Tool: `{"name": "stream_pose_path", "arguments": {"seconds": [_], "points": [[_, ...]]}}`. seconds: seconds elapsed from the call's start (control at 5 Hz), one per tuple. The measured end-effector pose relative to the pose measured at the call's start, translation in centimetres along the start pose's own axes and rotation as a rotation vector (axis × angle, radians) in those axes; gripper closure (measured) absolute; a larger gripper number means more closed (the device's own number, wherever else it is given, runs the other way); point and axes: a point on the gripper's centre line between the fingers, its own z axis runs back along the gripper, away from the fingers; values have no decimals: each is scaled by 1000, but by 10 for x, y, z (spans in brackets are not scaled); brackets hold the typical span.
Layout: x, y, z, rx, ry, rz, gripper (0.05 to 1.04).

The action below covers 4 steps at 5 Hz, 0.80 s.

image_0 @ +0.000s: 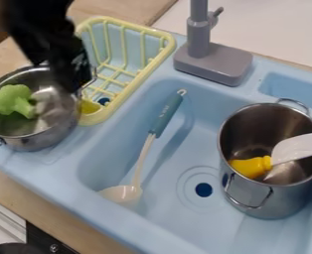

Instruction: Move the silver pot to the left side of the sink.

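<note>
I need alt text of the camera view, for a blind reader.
Silver pot with toy broccoli on the left ledge of a blue sink, a black robot arm over it. The basin holds a ladle and a taller pot with a yellow-and-white object.

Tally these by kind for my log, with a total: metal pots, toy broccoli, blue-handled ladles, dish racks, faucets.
Metal pots: 2
Toy broccoli: 1
Blue-handled ladle: 1
Dish rack: 1
Faucet: 1
Total: 6

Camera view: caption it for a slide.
Black gripper over the silver pot with toy broccoli, beside the blue sink basin.
</note>
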Motion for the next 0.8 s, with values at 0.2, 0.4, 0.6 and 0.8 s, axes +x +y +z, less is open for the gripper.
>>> {"name": "stream_pose_path", "arguments": {"seconds": [0.2,0.4,0.6,0.8], "points": [[13,11,-4,34,-36,20,85],[26,26,-3,111,-63,110,85],[31,35,-13,105,-56,185,85],[33,48,-20,135,-82,379,85]]}}
